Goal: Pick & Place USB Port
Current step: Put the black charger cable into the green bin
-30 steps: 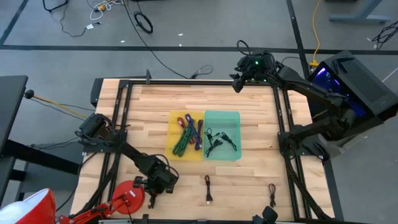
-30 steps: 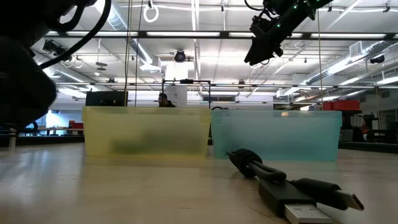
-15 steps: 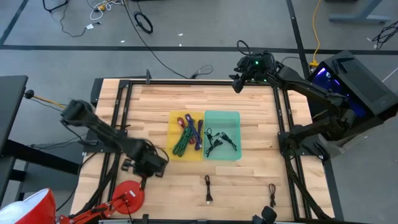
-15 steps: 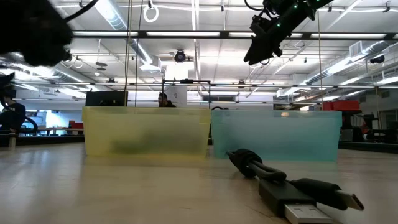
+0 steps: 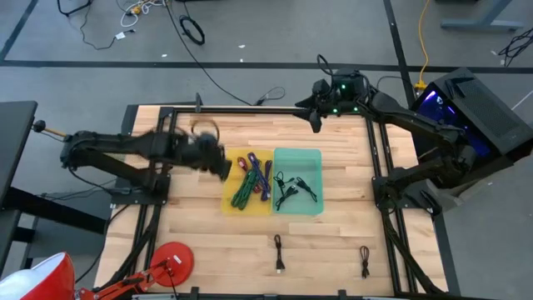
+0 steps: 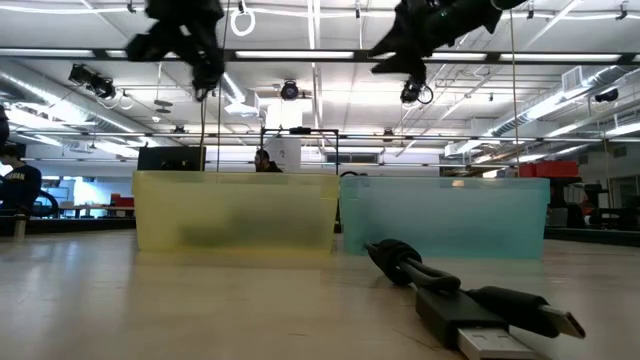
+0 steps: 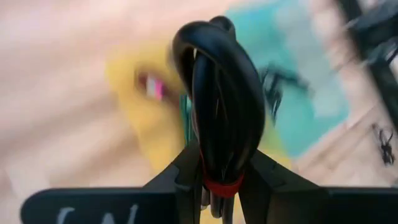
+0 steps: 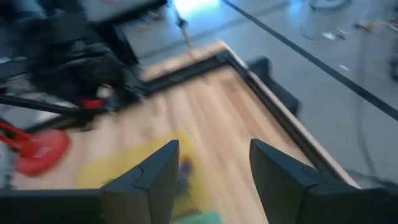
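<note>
USB cable [image 7: 219, 118], a black coiled bundle with a red band, sits clamped between the fingers of your left gripper [image 5: 218, 160], which hangs in the air just beside the yellow bin [image 5: 236, 205] on the wooden table [image 5: 325, 242]. Next to it you see the teal bin [image 5: 312, 156], touching the yellow one. Your right gripper [image 5: 315, 108] hovers over the table's far edge, fingers [image 8: 152, 174] spread apart and holding nothing. Two more black cables [image 5: 278, 252] lie near the front edge.
</note>
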Robot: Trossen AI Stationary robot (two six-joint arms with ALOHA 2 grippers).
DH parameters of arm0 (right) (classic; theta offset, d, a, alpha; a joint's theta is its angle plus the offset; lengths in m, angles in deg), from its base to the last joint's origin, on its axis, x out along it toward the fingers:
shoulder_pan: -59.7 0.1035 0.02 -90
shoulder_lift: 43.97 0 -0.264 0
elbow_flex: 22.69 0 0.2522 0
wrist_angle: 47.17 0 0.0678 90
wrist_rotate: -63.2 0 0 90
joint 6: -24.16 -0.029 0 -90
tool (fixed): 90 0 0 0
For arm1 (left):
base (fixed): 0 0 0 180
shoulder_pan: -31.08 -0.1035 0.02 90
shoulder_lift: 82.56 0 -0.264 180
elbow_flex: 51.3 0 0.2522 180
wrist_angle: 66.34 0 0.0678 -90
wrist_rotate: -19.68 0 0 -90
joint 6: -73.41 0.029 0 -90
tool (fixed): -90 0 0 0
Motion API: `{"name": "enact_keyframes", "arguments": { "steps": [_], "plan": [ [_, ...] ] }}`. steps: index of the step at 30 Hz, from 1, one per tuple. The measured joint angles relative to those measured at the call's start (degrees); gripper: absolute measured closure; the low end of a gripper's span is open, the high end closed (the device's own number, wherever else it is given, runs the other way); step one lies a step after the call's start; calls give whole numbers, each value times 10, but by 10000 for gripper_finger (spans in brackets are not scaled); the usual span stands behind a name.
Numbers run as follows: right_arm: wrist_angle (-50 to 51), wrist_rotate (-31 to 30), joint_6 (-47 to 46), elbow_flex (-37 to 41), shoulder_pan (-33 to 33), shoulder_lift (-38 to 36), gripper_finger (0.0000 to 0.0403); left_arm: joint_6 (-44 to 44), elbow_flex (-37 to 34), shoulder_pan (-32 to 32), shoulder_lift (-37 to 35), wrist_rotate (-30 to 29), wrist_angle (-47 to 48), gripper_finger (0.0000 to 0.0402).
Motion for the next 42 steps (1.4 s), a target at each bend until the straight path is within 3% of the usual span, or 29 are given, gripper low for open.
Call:
{"name": "enact_keyframes", "arguments": {
  "steps": [6,11,14,20,34,38,42],
  "plan": [
    [-100,5,-64,0,43,0,207,212,61,-111,6,-22,-102,332],
    [-178,-29,-111,-1,69,15,207,321,80,-167,6,32,-228,332],
    [-216,-30,-140,-1,80,38,207,347,81,-184,13,72,-274,332],
    [-298,-25,-177,-4,97,92,207,370,80,-188,45,117,-270,332],
    [-299,-27,-171,-76,119,169,209,421,80,-189,80,157,-296,332],
    [-303,-28,-160,-78,123,169,247,425,80,-197,80,171,-298,332],
    [-303,-23,-159,-78,122,169,353,426,80,-203,81,187,-299,332]
  ]
}}
